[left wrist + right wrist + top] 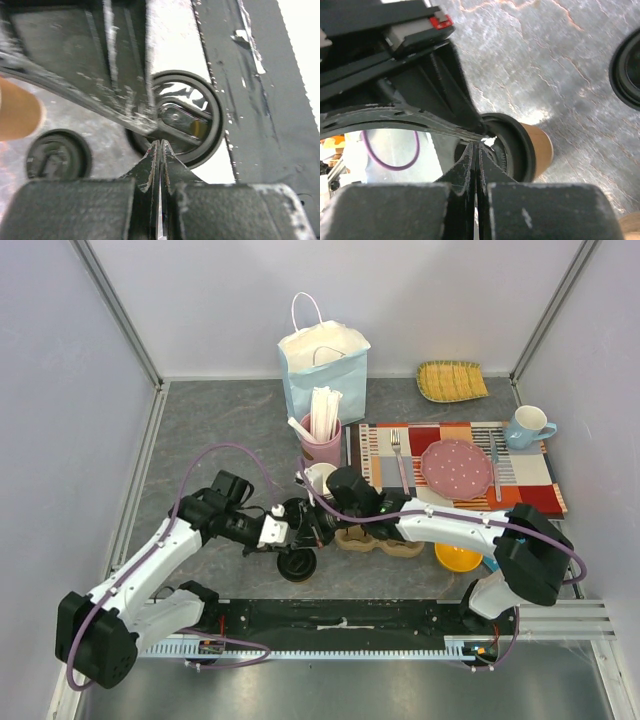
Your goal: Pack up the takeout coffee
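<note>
A: Biggest first. What surrounds the 2 pincers?
B: The bag, well beyond where their tips meet, by the back wall. Then the mat, well off to the side of the right pincer.
A: Closer in?
B: The carrier, under the right arm, just behind that pincer. 1 open cup stands just beyond the tips.
A: The coffee?
B: Standing upright, its lid end right at the right pincer's tips. Whether they touch it I cannot tell.
A: And the pincers?
B: Both pressed together, gripping nothing. The left pincer meets the right tip to tip.
A: Smallest?
B: 1 loose lid, flat just beyond the tips.
</note>
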